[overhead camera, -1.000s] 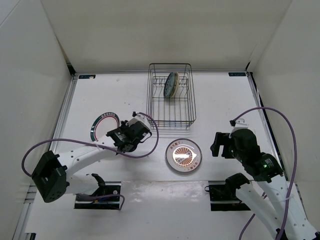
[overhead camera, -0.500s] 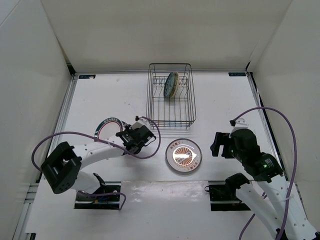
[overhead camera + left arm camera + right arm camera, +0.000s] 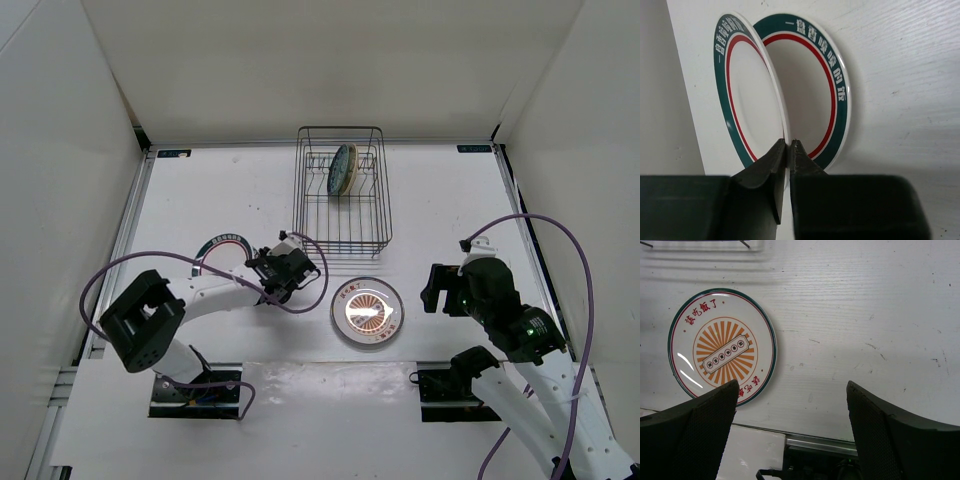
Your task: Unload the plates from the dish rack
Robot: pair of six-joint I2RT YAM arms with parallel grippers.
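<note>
While the left gripper (image 3: 789, 145) pinches the rim of the green-rimmed plate (image 3: 757, 95), its jaws stand almost together with only the thin edge between them. That plate is at the near left of the table (image 3: 450, 200), partly under the arm from above. In the wrist view it looks tilted up rather than flat. How much of it touches the surface, I cannot tell.

The sunburst plate (image 3: 367, 311) lies flat just right of that gripper, on the near side of the dish rack (image 3: 378, 215). One teal plate (image 3: 343, 168) stands upright among the prongs at the rack's far end. The right gripper (image 3: 792, 390) hangs wide and empty over the table, right of the sunburst plate.

Judgement: three plates are out and one is left. The step in hand is setting the green-rimmed plate down.

What could go wrong for you:
- If you let go while the plate is tilted, it may slap down, roll on its rim or slide right into the sunburst plate.
- The grip is a narrow pinch on a glazed edge, so any twist of the wrist could let the plate pivot or slip out.
- The purple cable (image 3: 319, 275) loops close to the rack's near wall and could catch the wire as you pull back.
- The teal plate sits deep and far, so a slanted reach could foul the prongs or drag the rack.
</note>
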